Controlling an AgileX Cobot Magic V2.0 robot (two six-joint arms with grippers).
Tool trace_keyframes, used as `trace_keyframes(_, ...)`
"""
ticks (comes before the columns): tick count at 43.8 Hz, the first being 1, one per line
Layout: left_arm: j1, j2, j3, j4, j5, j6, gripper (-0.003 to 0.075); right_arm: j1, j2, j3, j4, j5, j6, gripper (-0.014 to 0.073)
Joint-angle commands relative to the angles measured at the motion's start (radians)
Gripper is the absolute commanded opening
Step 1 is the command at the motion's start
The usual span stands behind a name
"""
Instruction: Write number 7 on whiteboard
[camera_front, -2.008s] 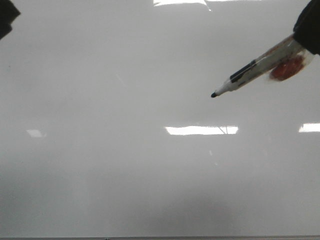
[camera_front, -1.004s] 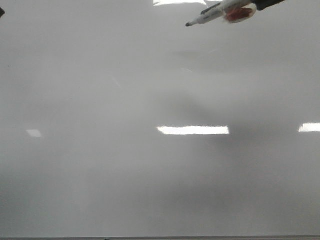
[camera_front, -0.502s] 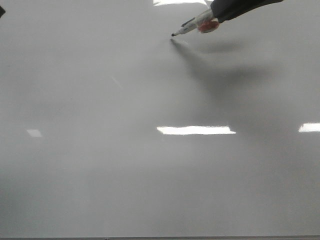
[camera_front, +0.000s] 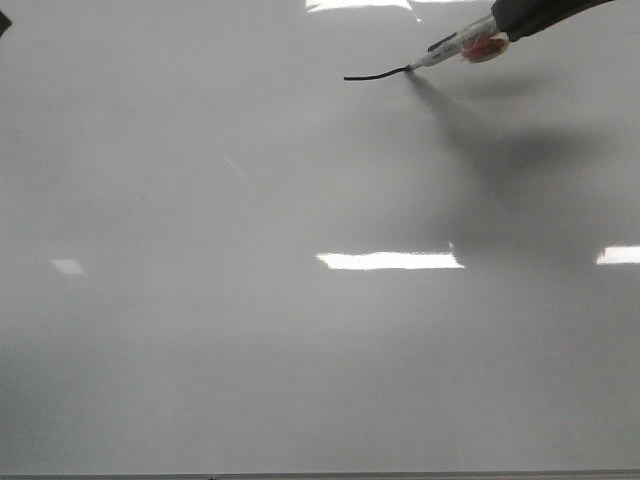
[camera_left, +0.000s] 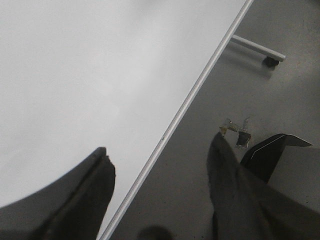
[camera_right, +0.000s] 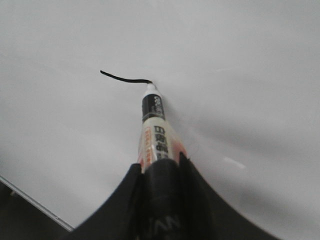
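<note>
Right pincer (camera_right: 161, 172) clamped on a marker (camera_front: 455, 48), tip touching the whiteboard (camera_front: 250, 350) near the top, just right of centre, at the right end of a short wavy black stroke (camera_front: 376, 75), the top bar of the number 7. Left pincer (camera_left: 160, 170) spread open, holding nothing, over the whiteboard's left edge.

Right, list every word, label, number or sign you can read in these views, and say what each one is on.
Marker, black band: white lettering, too blurred to read.
Marker, pale barrel: red characters, too small and blurred to read.
Right gripper, black finger: pale letters, possibly "AN", cut off by the frame edge.
Whiteboard: only a short black stroke, the start of the number 7, not yet a readable digit.
Left wrist view: no text.
</note>
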Motion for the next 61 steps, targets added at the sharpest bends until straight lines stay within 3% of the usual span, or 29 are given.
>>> trace_keyframes(1, 0.002, -0.012, -0.027, -0.025, -0.051, -0.010, 0.0407, -0.007, -0.020, -0.031, -0.014, -0.036, -0.010, -0.0068)
trace_keyframes(7, 0.002, -0.012, -0.027, -0.025, -0.054, -0.010, 0.0407, 0.022, 0.022, 0.009, -0.018, 0.050, -0.010, -0.0068)
trace_keyframes(20, 0.002, -0.012, -0.027, -0.025, -0.061, 0.002, 0.0407, 0.103, -0.018, 0.087, -0.032, 0.027, -0.029, -0.0068)
trace_keyframes(27, -0.031, -0.011, -0.035, -0.040, -0.092, 0.061, 0.0447, 0.181, -0.143, 0.087, -0.032, 0.186, -0.166, -0.0068)
trace_keyframes(35, -0.098, 0.034, -0.076, -0.137, -0.082, 0.187, 0.0590, 0.283, -0.263, 0.087, -0.020, 0.371, -0.333, -0.0068)
trace_keyframes(50, -0.171, 0.234, -0.154, -0.444, -0.086, 0.481, 0.0588, 0.340, -0.353, 0.087, 0.045, 0.419, -0.397, -0.0068)
trace_keyframes(61, -0.171, 0.352, -0.190, -0.591, -0.077, 0.582, 0.0574, 0.340, -0.351, 0.087, 0.047, 0.415, -0.398, -0.0068)
